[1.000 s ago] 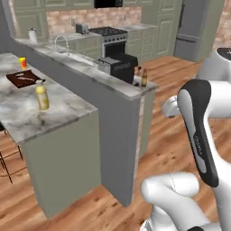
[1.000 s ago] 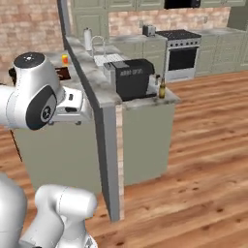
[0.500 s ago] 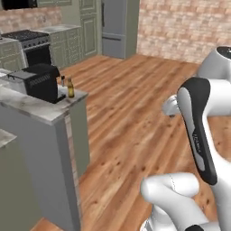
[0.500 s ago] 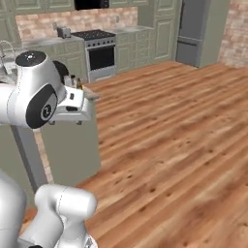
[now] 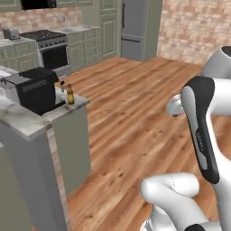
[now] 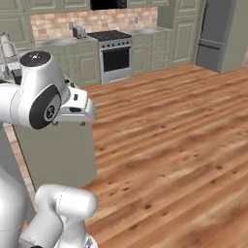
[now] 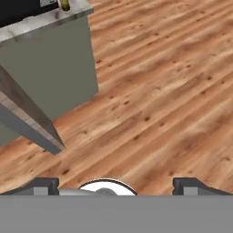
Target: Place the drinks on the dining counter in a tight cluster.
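Observation:
A slim dark brown bottle (image 5: 70, 94) stands upright near the corner of a marble counter end (image 5: 74, 105), beside a black appliance (image 5: 37, 89). In the hand view its base (image 7: 65, 4) peeks in at the top edge, on that counter's corner (image 7: 68, 14). The raised marble-topped ledge (image 5: 20, 122) of the dining counter runs in front of the appliance; the wide slab lies out of view to the left. My gripper (image 7: 116, 184) is open with nothing between its fingertips (image 7: 45, 184), hanging over bare wood floor well to the right of the counter end. The other drinks are out of view.
A stove (image 6: 114, 52) stands along the back wall with cabinets. A tall grey fridge (image 5: 135, 28) sits at the far right beside a brick wall (image 5: 196, 27). Wide wooden floor (image 6: 184, 126) stretches to the right of the counter's grey end wall (image 7: 50, 77).
The base has swung to the right, so the whole scene has slid left in both base views. The gripper has stayed open.

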